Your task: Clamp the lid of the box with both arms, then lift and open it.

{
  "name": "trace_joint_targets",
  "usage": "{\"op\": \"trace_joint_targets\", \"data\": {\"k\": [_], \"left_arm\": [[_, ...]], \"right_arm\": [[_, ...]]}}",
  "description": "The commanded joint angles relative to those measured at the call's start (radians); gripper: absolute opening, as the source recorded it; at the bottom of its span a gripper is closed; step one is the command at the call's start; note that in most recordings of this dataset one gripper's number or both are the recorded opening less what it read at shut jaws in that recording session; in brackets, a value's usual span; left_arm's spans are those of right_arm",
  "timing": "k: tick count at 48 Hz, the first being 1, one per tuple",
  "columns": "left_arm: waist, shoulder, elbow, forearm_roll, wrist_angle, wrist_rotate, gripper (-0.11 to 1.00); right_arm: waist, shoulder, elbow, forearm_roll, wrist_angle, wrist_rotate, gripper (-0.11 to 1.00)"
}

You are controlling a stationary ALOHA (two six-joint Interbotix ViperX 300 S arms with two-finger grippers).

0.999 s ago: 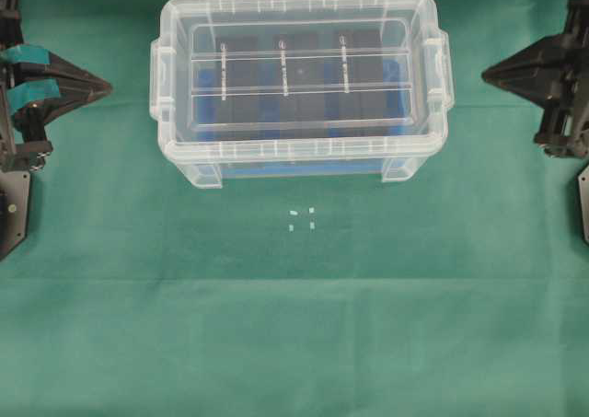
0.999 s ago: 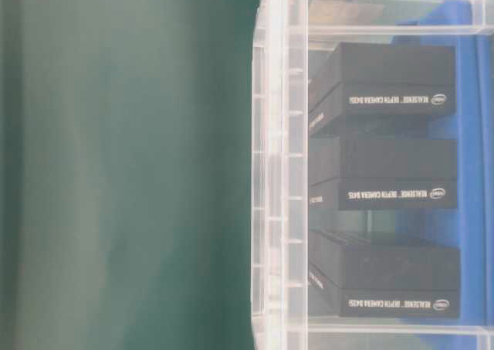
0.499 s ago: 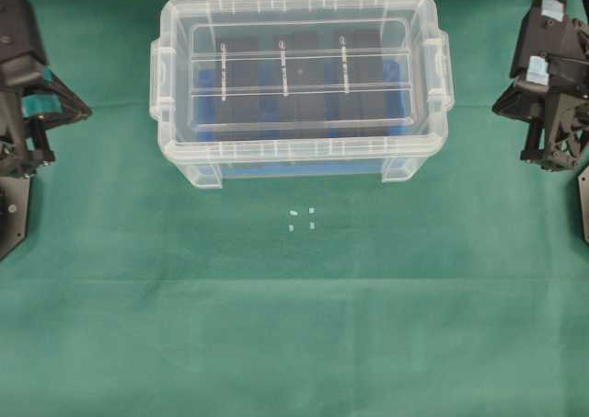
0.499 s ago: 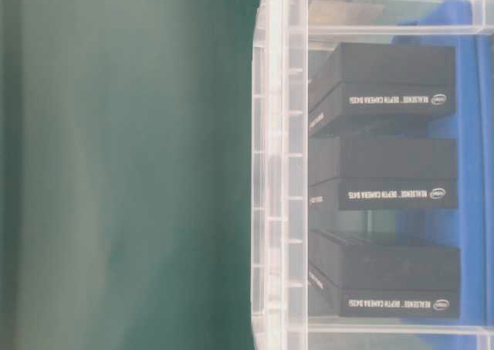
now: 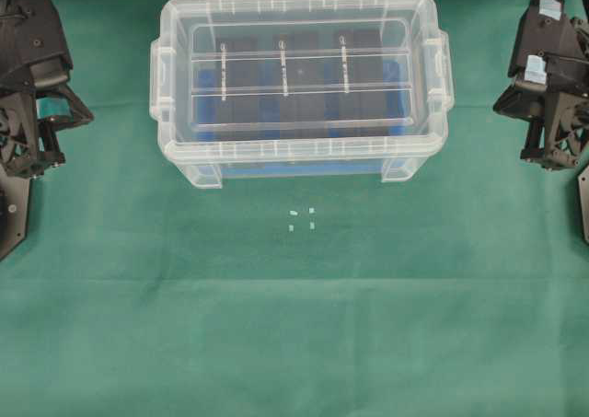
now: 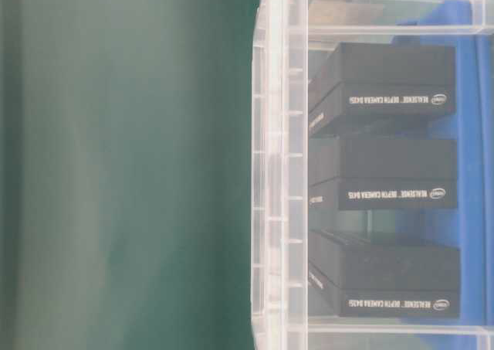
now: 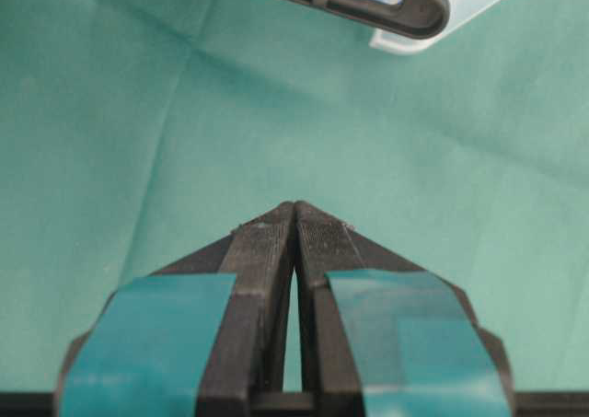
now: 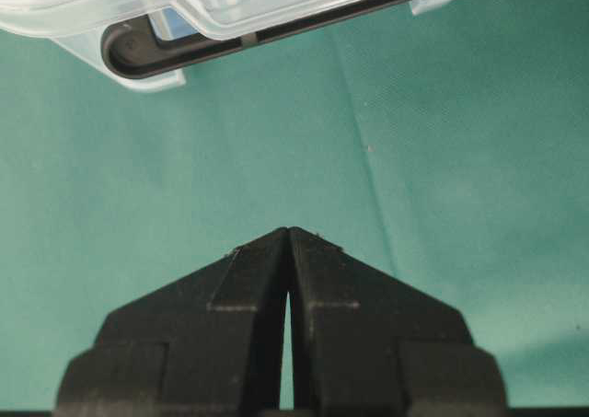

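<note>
The clear lid (image 5: 304, 32) sits shut on the box (image 5: 304, 159), a clear tub at the back middle of the green cloth. Three black blocks (image 5: 285, 72) on a blue insert show through it. In the table-level view the box (image 6: 278, 172) fills the right side, blocks (image 6: 386, 172) inside. My left gripper (image 5: 83, 115), with teal tape, is shut and empty, left of the box and apart from it. My right gripper (image 5: 502, 104) is shut and empty off the box's right side. Each wrist view shows closed tips, left (image 7: 294, 205) and right (image 8: 288, 231), over bare cloth.
Small white tape marks (image 5: 302, 218) lie on the cloth in front of the box. A box corner (image 7: 405, 17) shows at the top of the left wrist view, and another corner (image 8: 138, 44) at the top of the right wrist view. Arm bases stand at both side edges.
Over the last second both arms tilted from pointing at a slant toward the box to pointing more steeply downward, tips drawn back toward the table's sides. The box and lid have not moved.
</note>
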Motion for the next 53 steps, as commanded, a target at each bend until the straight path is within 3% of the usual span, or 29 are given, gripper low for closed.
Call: {"op": "trace_joint_targets", "data": {"k": [1,12,26,39,53], "left_arm": [[0.003,0.005,-0.026,0.003,-0.002,0.000,0.01],[0.000,0.005,-0.017,0.005,0.008,0.015,0.01],[-0.020,0.006,-0.011,0.011,0.067,0.067,0.01],[-0.034,0.006,-0.012,0.014,0.100,0.164,0.01],[-0.034,0.109,-0.037,0.012,0.089,0.172,0.01]], "right_arm": [[-0.002,0.000,-0.028,-0.002,-0.003,0.000,0.00],[-0.003,0.005,-0.028,-0.006,-0.003,-0.011,0.00],[-0.002,0.035,-0.040,-0.064,0.029,-0.064,0.00],[-0.002,0.072,-0.058,-0.064,0.034,-0.112,0.00],[-0.002,0.074,-0.066,-0.064,0.035,-0.114,0.00]]}}
